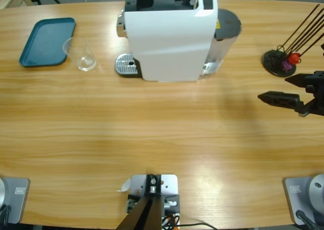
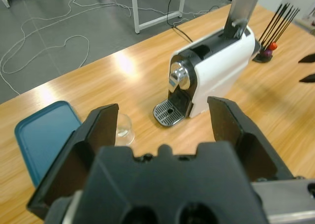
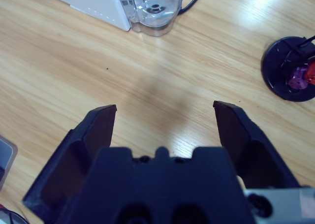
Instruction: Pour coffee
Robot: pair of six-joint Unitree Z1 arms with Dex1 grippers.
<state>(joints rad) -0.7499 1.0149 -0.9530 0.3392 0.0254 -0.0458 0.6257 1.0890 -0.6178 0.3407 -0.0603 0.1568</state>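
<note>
My left gripper point(image 2: 162, 120) hangs above the table with its jaws spread wide and nothing between them; it looks down on the glass point(image 2: 123, 129), which stands just beside the teal tray point(image 2: 42, 135) and near the drip grate point(image 2: 169, 113) of the white coffee machine point(image 2: 211, 71). My right gripper point(image 3: 165, 116) is likewise spread and empty, over bare table point(image 3: 74, 71) near the machine's clear water tank point(image 3: 153, 10) and the black stand point(image 3: 288, 69) that holds thin sticks. In the high view this gripper point(image 1: 286, 91) enters from the right edge, well apart from the glass point(image 1: 83, 57). The glass sits to the side of the grate point(image 1: 126, 65), not under the spout, and I see no coffee in it. I judge the task is at its start: the glass must go onto the grate first, and the left gripper is placed for that.
</note>
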